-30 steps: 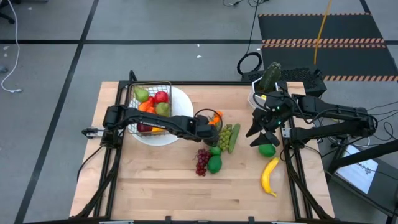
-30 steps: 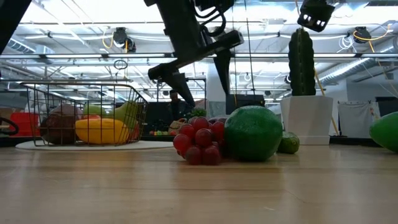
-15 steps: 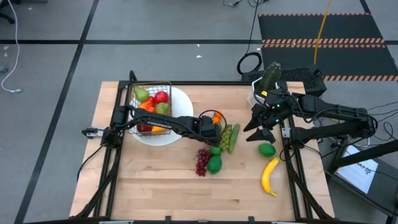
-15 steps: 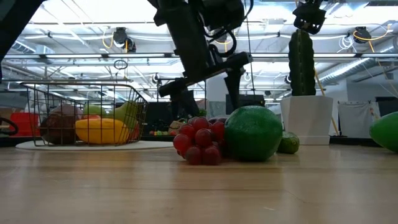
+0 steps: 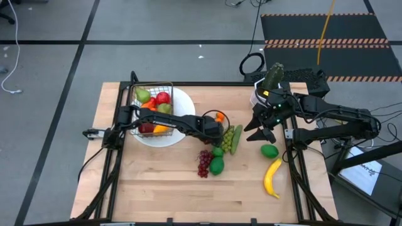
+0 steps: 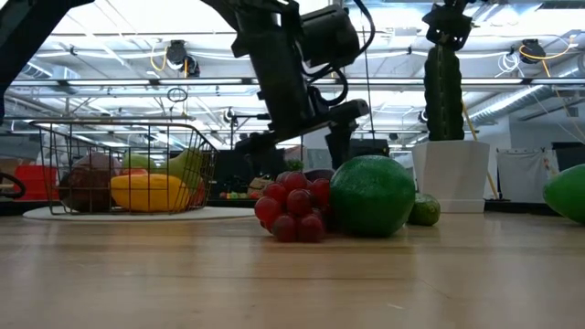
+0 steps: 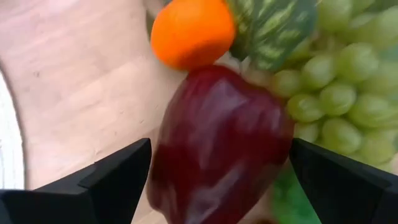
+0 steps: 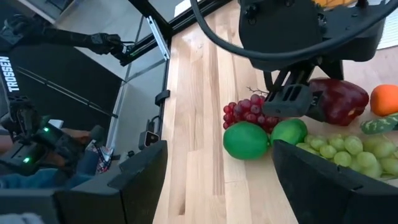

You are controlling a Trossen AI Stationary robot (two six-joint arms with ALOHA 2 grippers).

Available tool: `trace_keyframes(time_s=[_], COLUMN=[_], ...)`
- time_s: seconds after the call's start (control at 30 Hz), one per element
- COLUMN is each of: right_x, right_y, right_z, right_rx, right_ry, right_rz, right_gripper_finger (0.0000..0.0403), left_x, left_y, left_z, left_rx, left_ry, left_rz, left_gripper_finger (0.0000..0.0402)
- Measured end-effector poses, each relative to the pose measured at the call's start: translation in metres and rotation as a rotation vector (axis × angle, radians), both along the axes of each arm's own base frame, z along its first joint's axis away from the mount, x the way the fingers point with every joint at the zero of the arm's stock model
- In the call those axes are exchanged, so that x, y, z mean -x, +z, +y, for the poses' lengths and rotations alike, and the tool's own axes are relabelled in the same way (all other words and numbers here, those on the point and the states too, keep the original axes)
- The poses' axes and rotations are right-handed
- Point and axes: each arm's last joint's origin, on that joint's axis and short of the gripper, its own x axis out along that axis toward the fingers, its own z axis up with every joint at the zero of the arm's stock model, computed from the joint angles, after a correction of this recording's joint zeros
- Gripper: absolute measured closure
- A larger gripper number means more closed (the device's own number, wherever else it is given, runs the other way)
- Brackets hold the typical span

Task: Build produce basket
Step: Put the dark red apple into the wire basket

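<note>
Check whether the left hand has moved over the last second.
Yes. The left hand has moved down toward the table beside the green grapes, its fingers now open around a dark red apple.

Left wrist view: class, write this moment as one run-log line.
left gripper: open, fingers either side of dark red apple | not yet gripped | right gripper: open, waiting above table | basket: partly filled

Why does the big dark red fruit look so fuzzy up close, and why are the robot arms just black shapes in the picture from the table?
Left wrist view: the dark red apple sits too near, so it blurs. Low view: bright ceiling lights behind turn the left gripper into a silhouette.
</note>
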Motion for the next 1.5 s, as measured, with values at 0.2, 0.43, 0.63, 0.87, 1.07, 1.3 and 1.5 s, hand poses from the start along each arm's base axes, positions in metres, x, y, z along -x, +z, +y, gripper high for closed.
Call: trace_keyframes(time_s=[0.2, 0.43, 0.63, 0.87, 1.07, 1.3, 1.5], right_x=[0.001, 0.001, 0.001, 0.001, 0.001, 0.001, 0.001], right_y=[-0.001, -0.001, -0.001, -0.001, 0.000, 0.000, 0.000], right_z=[0.000, 0.000, 0.000, 0.000, 0.000, 0.000, 0.000], right_rx=[0.009, 0.026, 0.031, 0.034, 0.038, 0.038, 0.039], right_ry=[0.010, 0.023, 0.027, 0.029, 0.030, 0.030, 0.030], right_rz=[0.001, -0.006, -0.009, -0.010, -0.015, -0.015, -0.015], right_gripper_finger=[0.0122, 0.0122, 0.0122, 0.0122, 0.0122, 0.0122, 0.0122], left_x=[0.000, 0.000, -0.002, 0.001, 0.001, -0.001, -0.009], left_y=[0.000, -0.001, -0.006, -0.014, -0.011, -0.011, 0.005], left_z=[0.000, 0.000, 0.000, -0.001, 0.002, 0.002, 0.002], left_rx=[-0.004, -0.022, -0.032, -0.032, -0.032, -0.013, 0.004], left_ry=[-0.004, -0.044, -0.040, -0.065, -0.088, -0.079, -0.081], left_rz=[0.004, 0.014, 0.024, 0.071, 0.063, 0.050, 0.000], left_gripper_finger=[0.0051, 0.0101, 0.0075, 0.0022, 0.0062, 0.0088, 0.0060])
